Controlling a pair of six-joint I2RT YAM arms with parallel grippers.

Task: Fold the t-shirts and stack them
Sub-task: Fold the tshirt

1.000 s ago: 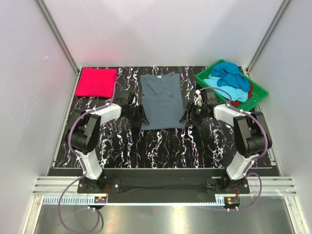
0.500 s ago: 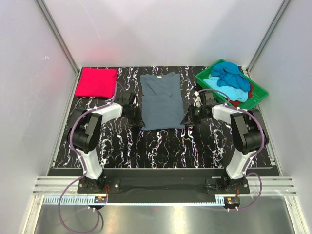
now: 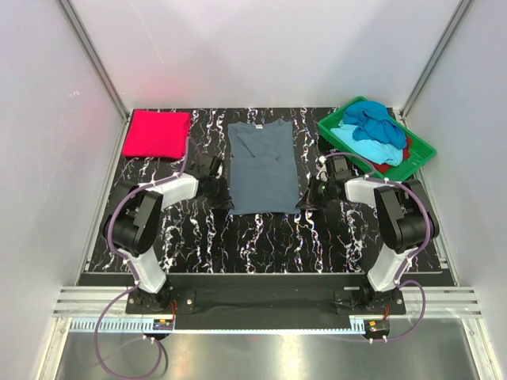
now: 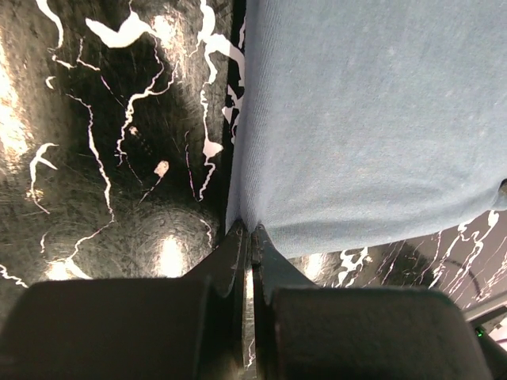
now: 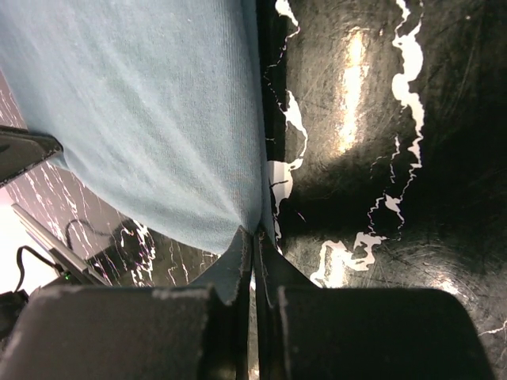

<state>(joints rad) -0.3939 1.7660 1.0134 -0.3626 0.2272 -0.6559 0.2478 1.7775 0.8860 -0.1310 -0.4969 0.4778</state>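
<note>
A slate grey-blue t-shirt [image 3: 263, 166] lies flat in the middle of the black marbled table, sleeves tucked in. My left gripper [image 3: 220, 188] is shut on its lower left edge; the left wrist view shows the jaws pinching the cloth [image 4: 356, 119] at the corner [image 4: 247, 229]. My right gripper [image 3: 310, 190] is shut on the lower right edge, with the cloth [image 5: 150, 111] caught between the jaws [image 5: 255, 234]. A folded bright red-pink t-shirt [image 3: 157, 133] lies at the back left. Dark blue [image 3: 371, 119], turquoise [image 3: 372, 147] and red [image 3: 390, 167] t-shirts are heaped in a tray.
The green plastic tray [image 3: 423, 152] sits at the back right corner, close to my right arm. White walls enclose the table on three sides. Bare marbled surface [image 3: 261, 241] stretches between the grey-blue shirt and the arm bases.
Both grippers slid in to the grey-blue shirt's lower side edges and closed on the cloth. The shirt's lower edge has moved slightly toward the arm bases.
</note>
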